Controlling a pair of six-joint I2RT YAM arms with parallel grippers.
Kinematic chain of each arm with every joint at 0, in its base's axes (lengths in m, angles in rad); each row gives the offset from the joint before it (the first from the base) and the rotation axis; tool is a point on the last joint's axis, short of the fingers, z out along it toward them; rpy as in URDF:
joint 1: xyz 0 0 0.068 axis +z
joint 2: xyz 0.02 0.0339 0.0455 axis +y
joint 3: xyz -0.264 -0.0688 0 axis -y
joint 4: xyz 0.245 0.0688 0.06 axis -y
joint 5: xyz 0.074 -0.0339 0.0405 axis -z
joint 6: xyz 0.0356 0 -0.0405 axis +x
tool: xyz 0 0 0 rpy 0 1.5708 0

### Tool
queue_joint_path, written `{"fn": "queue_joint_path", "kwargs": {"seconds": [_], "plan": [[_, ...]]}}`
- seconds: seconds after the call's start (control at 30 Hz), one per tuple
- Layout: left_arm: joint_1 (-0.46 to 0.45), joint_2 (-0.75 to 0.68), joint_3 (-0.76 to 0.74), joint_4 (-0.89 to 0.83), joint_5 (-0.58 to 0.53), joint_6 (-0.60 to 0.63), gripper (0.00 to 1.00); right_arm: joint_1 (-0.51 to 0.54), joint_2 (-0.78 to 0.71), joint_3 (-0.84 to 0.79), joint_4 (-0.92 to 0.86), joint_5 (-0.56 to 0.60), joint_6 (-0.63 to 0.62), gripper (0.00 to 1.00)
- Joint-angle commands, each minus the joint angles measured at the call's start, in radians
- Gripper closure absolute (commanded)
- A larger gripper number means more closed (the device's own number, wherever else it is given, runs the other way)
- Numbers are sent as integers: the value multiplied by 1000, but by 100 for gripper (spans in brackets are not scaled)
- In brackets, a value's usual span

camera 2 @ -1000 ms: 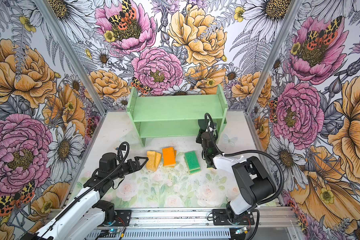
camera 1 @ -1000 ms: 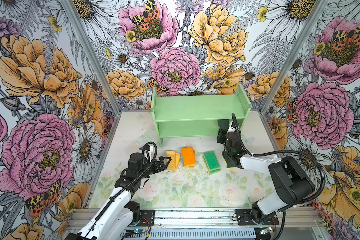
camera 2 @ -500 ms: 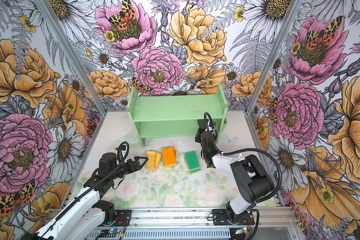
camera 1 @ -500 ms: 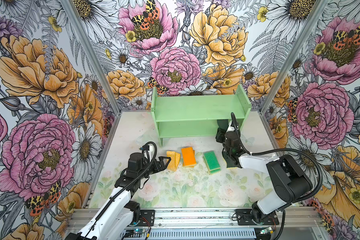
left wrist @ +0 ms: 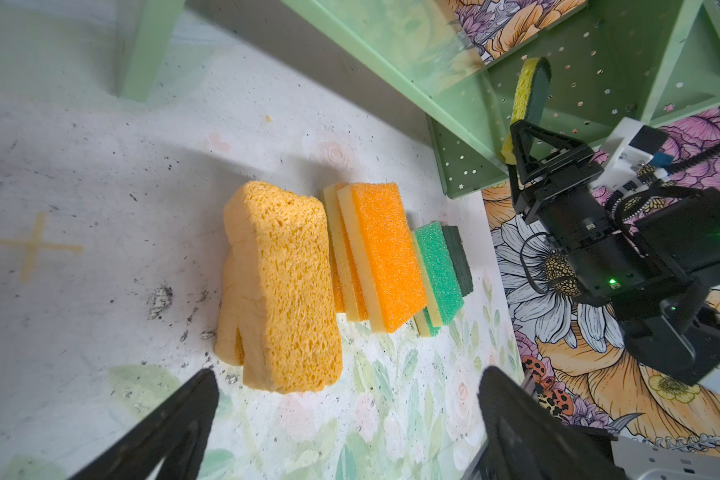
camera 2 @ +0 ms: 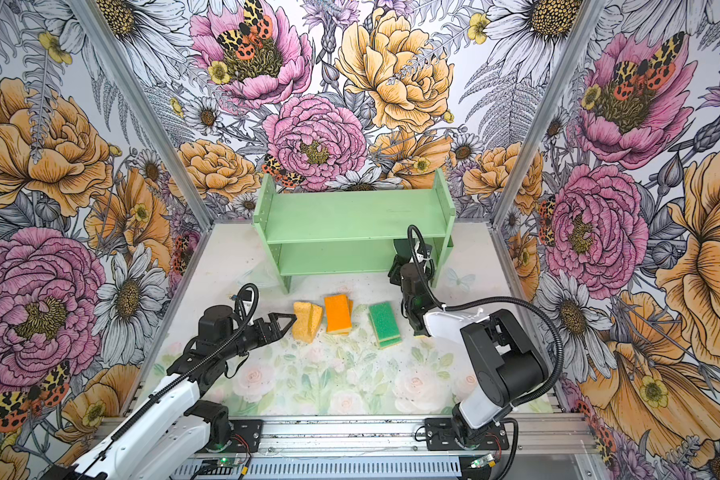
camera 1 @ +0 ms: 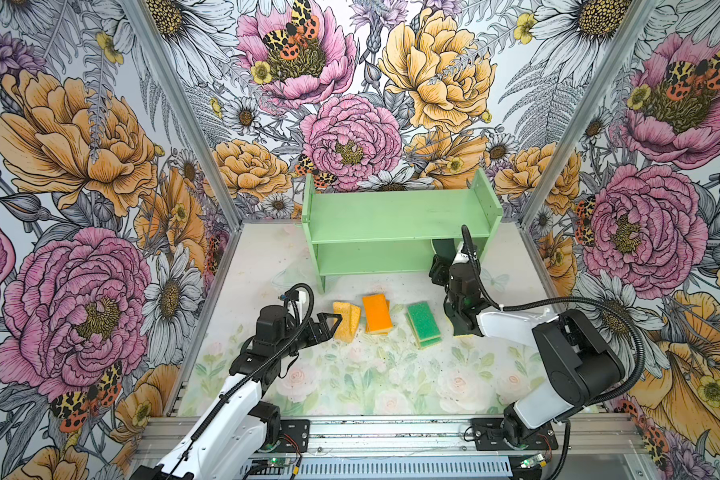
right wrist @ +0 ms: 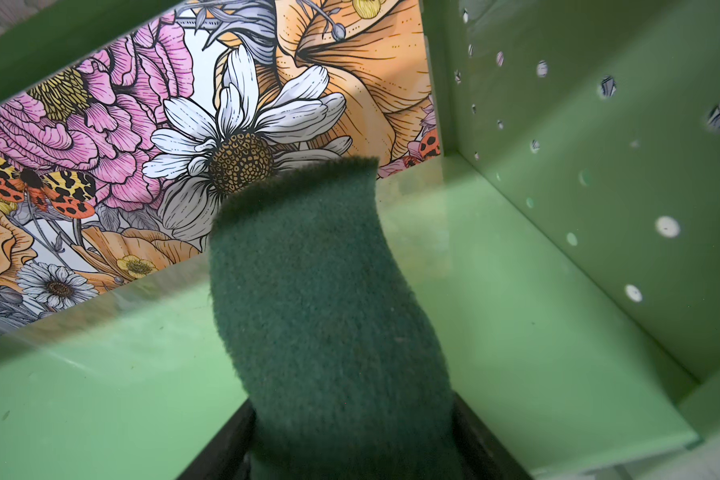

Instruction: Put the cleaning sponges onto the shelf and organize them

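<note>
Bold floral wallpaper hems in a pale, flower-printed worktop (camera 1: 350, 386), with a small mint-green wooden two-tier shelf (camera 1: 391, 216) at the back. The right fingers (left wrist: 516, 158) reach into its lower tier and flank a wavy dark-green-topped yellow sponge (right wrist: 329, 311). The sponge is flat between them, close to the side panel. Whether they press it or have slackened cannot be told. The left fingers (left wrist: 171, 428) are spread wide and empty. Two porous yellow sponges (left wrist: 279, 286) lie just beyond their tips, with stacked orange-topped rectangular sponges (left wrist: 387, 249) and green-topped ones (left wrist: 437, 266) farther out.

The step in hand looks to be the release. Done well, it probably means letting the sponge's lower face bear fully on the board and parting the fingers evenly until both clear the foam. They would then draw straight back under the upper board, so the sponge is not dragged or turned. Kept tight to the panel, it leaves room for the rest.
</note>
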Motion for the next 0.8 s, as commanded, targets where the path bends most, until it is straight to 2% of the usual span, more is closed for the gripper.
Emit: {"fn": "queue_joint_path", "kwargs": {"seconds": [0.0,0.1,0.77], "plan": [[9,-1,5,4,6,28,1,9,20,13,3,22,13,30],[9,-4,3,2,6,30,1,14,28,16,8,31,11,27],[7,-15,-1,-2,5,27,1,31,25,13,29,60,19,26]]}}
